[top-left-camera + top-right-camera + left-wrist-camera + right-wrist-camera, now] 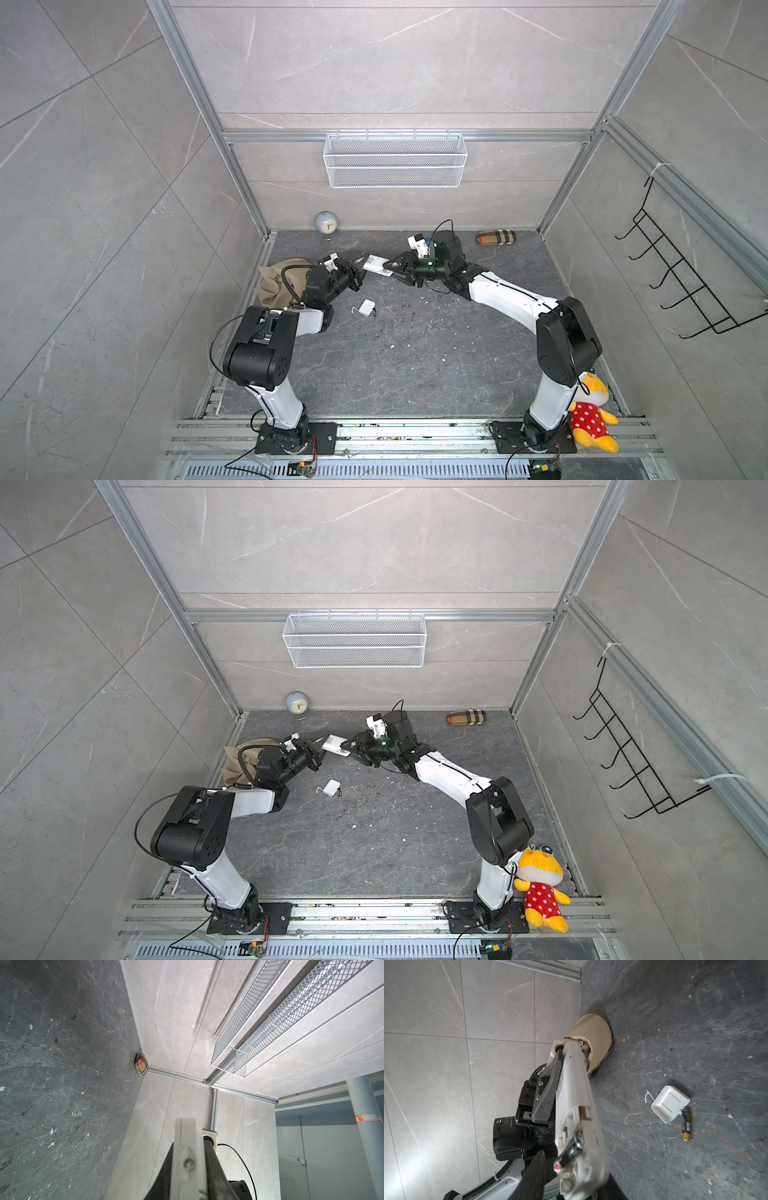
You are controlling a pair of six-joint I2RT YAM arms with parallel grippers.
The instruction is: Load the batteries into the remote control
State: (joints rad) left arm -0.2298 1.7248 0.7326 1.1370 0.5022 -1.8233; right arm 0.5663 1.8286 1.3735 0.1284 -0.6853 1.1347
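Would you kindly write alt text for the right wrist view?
A white remote control, its battery slot open, is held by the left tool, one battery tilted in the slot. On the dark floor lie its back cover and another battery.

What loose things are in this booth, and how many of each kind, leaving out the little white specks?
batteries: 2
remote control: 1
back cover: 1
clock: 1
plush toy: 1
plaid pouch: 1
beige cloth bundle: 1
Total: 8
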